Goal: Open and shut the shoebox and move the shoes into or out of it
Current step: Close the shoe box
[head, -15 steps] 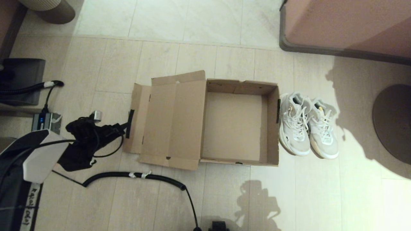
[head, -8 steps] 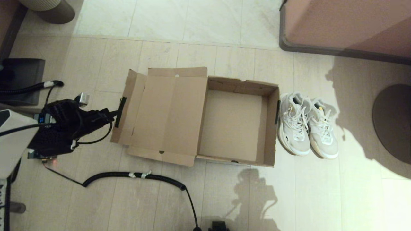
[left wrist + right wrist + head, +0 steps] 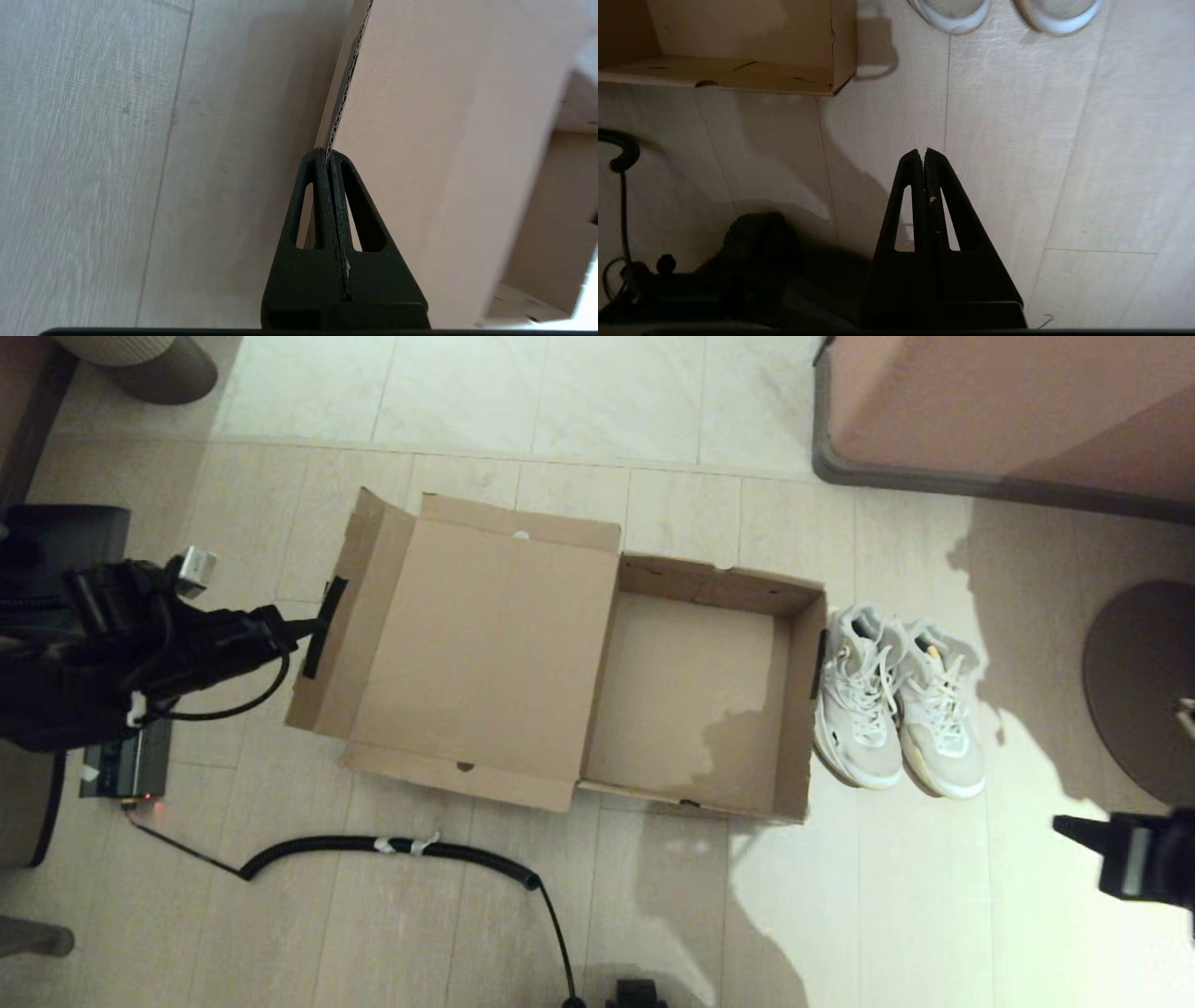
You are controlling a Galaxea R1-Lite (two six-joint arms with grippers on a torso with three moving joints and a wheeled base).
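The brown cardboard shoebox (image 3: 686,691) sits open and empty on the floor, its hinged lid (image 3: 485,635) spread out to the left. My left gripper (image 3: 303,627) is shut on the lid's left side flap beside a dark tape strip; the left wrist view shows the corrugated edge (image 3: 348,84) pinched between the fingertips of that gripper (image 3: 328,156). The white sneakers (image 3: 892,700) stand side by side just right of the box, toes toward me. My right gripper (image 3: 1064,823) hovers low at the right, shut and empty (image 3: 923,154), with the shoes' toes (image 3: 955,14) and the box corner (image 3: 831,56) beyond it.
A black coiled cable (image 3: 392,847) lies on the floor in front of the lid. A small power unit (image 3: 126,765) sits at the left under my left arm. Pink furniture (image 3: 1008,411) stands at the back right, and a round dark base (image 3: 1139,691) at the far right.
My left gripper has pulled the lid flap leftward and away, spreading the lid wider and shifting the box a little. My right gripper has come into view at the lower right.
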